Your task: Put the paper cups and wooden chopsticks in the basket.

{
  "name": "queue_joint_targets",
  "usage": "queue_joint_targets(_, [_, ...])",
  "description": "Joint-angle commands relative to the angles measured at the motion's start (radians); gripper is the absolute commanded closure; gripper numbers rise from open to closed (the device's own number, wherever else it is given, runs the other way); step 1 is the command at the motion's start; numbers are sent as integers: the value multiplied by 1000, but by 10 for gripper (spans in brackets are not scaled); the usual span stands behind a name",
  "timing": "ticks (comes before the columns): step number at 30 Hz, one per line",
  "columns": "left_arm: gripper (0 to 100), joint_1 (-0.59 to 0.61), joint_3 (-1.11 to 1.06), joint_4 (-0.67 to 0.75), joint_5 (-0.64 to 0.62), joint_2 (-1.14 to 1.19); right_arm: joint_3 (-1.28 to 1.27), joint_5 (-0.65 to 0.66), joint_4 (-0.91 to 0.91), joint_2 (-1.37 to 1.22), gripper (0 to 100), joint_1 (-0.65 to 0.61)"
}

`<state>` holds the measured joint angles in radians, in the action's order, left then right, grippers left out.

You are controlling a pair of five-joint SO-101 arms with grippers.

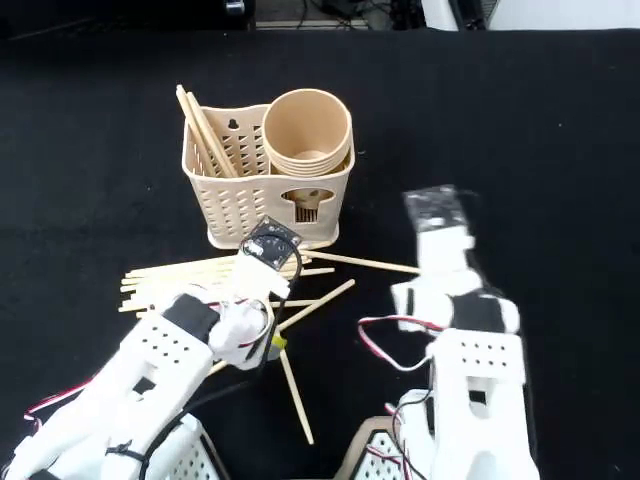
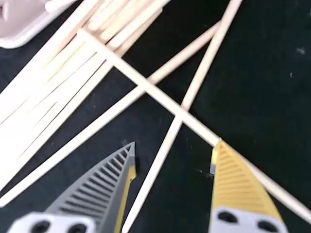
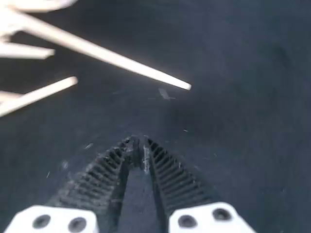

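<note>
My left gripper [image 2: 173,145] hangs, jaws spread, over the loose wooden chopsticks [image 1: 175,278] on the table [image 1: 540,140] just in front of the basket [image 1: 250,205], one stick [image 2: 159,158] lying between its tips; my right gripper [image 3: 138,143] moves nearby, jaws pressed together on nothing. The paper cups [image 1: 307,125] sit stacked in the basket beside a few upright chopsticks [image 1: 205,135]. I judge the sticks light, stiff and apt to roll or pivot, so I would pinch one near mid-length.

Matt black cloth table [image 1: 560,150], wooden chopsticks [image 1: 170,275], plastic basket [image 1: 240,205], paper cups [image 1: 305,125]
</note>
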<state>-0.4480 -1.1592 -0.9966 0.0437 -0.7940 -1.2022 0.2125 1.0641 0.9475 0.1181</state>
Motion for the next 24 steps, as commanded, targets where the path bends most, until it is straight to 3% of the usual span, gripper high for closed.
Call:
queue_joint_targets(1, [743, -21, -18, 114, -43, -3, -28, -137, -97, 18, 983, 140])
queue_joint_targets(9, [743, -38, -22, 149, -49, -3, -125, -166, -207, 18, 983, 180])
queue_joint_targets(19, [743, -22, -61, 149, -49, 2, -127, -164, -204, 18, 983, 178])
queue_joint_targets(24, [744, -21, 5, 149, -51, 164, -125, -164, -201, 18, 983, 178])
